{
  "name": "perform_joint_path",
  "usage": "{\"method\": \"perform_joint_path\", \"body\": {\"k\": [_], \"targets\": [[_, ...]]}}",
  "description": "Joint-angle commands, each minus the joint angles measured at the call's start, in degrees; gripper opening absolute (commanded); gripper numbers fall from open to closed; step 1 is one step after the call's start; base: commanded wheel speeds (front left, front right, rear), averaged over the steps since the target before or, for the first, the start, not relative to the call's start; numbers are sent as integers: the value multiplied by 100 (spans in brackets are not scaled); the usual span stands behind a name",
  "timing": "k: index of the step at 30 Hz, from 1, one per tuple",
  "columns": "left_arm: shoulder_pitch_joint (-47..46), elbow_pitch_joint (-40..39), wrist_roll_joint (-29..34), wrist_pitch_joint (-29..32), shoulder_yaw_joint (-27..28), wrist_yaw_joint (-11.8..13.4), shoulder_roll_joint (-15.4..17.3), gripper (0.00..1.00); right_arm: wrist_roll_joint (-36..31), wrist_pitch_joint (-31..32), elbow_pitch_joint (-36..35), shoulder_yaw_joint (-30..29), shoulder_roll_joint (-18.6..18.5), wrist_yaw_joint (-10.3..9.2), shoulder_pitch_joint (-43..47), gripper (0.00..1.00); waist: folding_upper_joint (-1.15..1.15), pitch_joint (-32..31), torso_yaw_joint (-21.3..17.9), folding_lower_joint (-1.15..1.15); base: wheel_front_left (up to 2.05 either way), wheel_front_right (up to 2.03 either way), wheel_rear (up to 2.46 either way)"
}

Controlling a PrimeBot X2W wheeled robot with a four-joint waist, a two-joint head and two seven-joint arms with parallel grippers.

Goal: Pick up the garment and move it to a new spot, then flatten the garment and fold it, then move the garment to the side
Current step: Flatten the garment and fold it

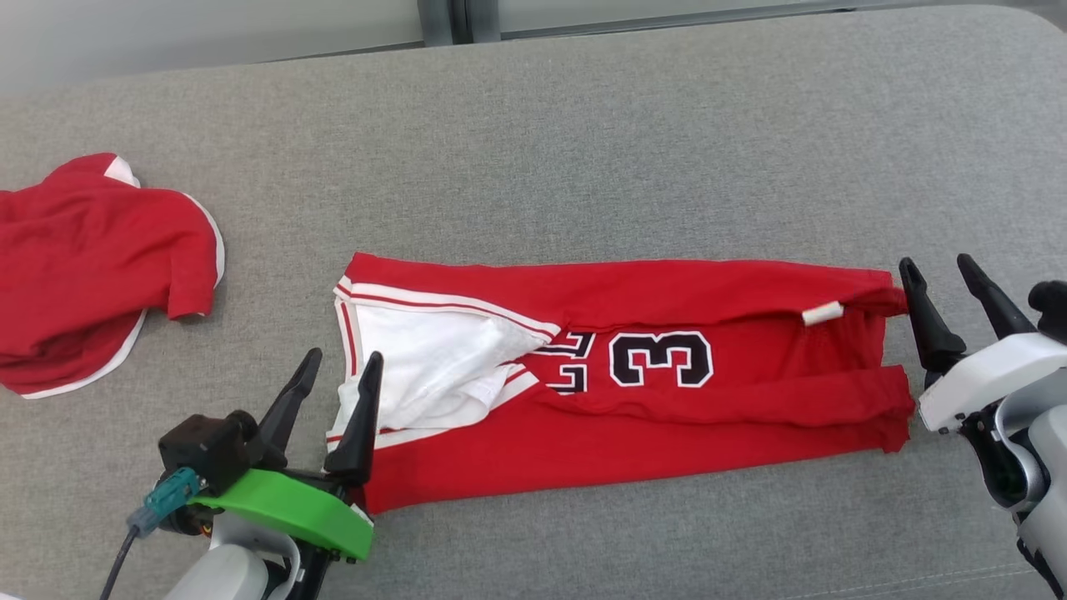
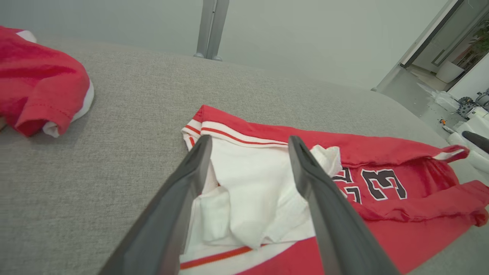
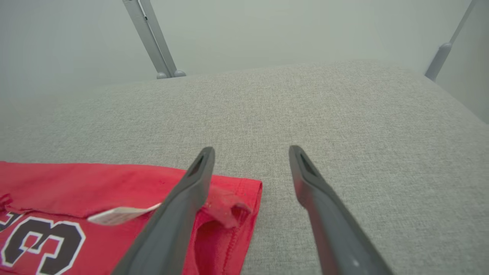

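Head view: red jersey (image 1: 633, 417) folded lengthwise, white lining exposed.

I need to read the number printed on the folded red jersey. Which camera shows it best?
The head view: the number faces the camera, the 3 whole, its neighbour partly under a fold. The left wrist view shows it slanted, farther off; the right wrist view crops it at the bottom edge.

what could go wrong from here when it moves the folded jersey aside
Both the left gripper and right gripper are open at the ends of the jersey; a shallow pinch might catch only the top layer and the fold could spill open.
The white lining is bunched, so creases may stay.
The other red garment lies to the left; sliding that way could overlap it.
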Motion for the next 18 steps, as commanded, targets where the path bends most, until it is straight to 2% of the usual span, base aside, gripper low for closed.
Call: {"method": "perform_joint_path", "body": {"k": [1, 8, 18], "targets": [[154, -25, 87, -18, 148, -11, -51, 100, -51, -15, -90, -100, 26, -10, 172, 100, 0, -72, -33, 0, 0, 0, 0], [452, -216, 933, -18, 960, 46, -301, 100, -80, -15, -534, -583, 168, -11, 696, 100, 0, -200, -54, 0, 0, 0, 0], [1015, -514, 2372, -18, 2377, -164, -1102, 100, -355, -15, -1293, -929, 425, -10, 1723, 100, 0, -383, -56, 0, 0, 0, 0]]}}
